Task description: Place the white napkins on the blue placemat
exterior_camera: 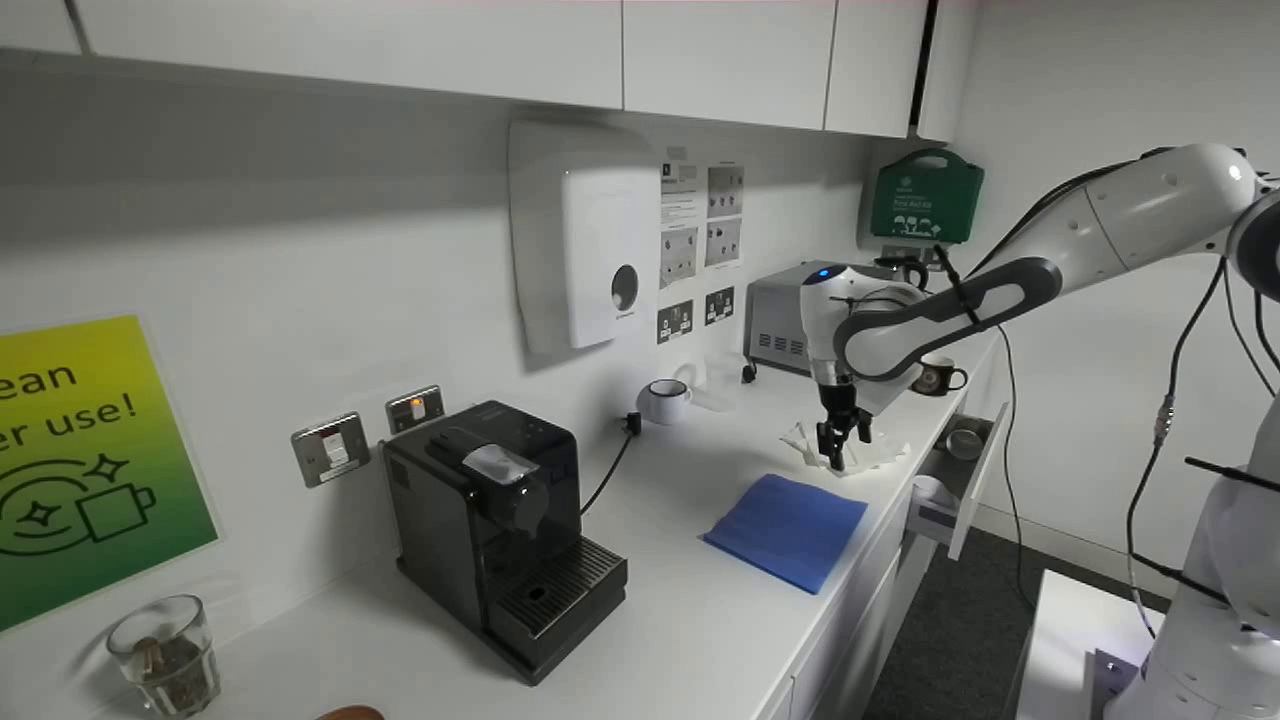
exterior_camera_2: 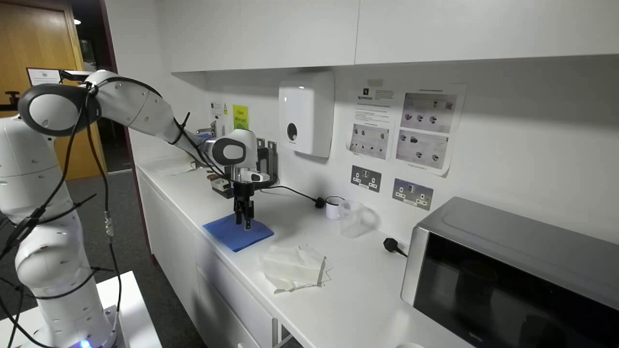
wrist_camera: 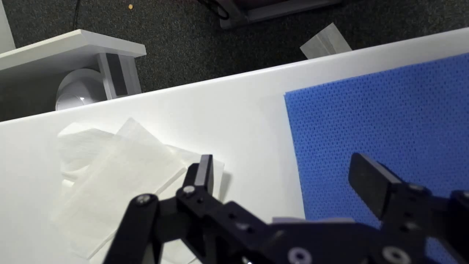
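The white napkins [wrist_camera: 121, 172] lie in a loose, overlapping pile on the white counter. They show in both exterior views [exterior_camera: 880, 457] [exterior_camera_2: 292, 266], partly behind my gripper in one of them. The blue placemat [wrist_camera: 366, 121] lies flat beside the pile with a strip of bare counter between them; it also shows in both exterior views [exterior_camera: 785, 530] [exterior_camera_2: 227, 234]. My gripper [wrist_camera: 282, 157] is open with nothing between its fingers. It points down above the counter, one finger over the napkins' edge and the other over the placemat. It shows in both exterior views [exterior_camera: 850, 452] [exterior_camera_2: 243, 224].
An open drawer [exterior_camera: 965, 490] with white cups juts out below the counter beside the napkins. A microwave [exterior_camera_2: 483, 275], a clear plastic jug [exterior_camera_2: 351, 220] and an enamel mug [exterior_camera: 665, 400] stand towards the wall. A black coffee machine [exterior_camera: 500, 520] stands past the placemat.
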Available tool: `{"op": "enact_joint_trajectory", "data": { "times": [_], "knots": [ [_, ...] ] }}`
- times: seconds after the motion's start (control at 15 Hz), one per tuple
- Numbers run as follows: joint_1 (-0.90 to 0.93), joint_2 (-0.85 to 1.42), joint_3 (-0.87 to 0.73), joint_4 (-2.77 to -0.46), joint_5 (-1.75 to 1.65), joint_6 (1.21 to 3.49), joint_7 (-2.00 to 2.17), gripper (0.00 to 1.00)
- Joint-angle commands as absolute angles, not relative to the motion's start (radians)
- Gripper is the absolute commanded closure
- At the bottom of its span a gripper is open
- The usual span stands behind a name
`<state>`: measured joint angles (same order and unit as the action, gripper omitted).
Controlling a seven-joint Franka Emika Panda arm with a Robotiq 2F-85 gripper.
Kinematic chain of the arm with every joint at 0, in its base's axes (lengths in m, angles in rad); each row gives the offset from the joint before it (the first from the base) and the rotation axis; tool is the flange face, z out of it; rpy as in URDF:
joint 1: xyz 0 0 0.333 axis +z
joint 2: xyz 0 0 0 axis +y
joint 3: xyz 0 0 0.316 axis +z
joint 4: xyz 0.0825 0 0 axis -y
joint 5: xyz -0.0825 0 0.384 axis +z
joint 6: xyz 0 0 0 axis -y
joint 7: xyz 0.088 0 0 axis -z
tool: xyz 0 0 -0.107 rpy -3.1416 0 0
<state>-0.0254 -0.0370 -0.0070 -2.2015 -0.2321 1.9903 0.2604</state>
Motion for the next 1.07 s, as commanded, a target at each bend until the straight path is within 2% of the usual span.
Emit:
{"op": "enact_joint_trajectory", "data": {
  "times": [0.0,1.0],
  "knots": [
    [-0.028,-0.041,-0.011,-2.198,-0.266,2.014,0.287,0.0],
    [-0.037,-0.001,-0.028,-2.173,-0.488,2.097,0.443,0.0]
  ]
}}
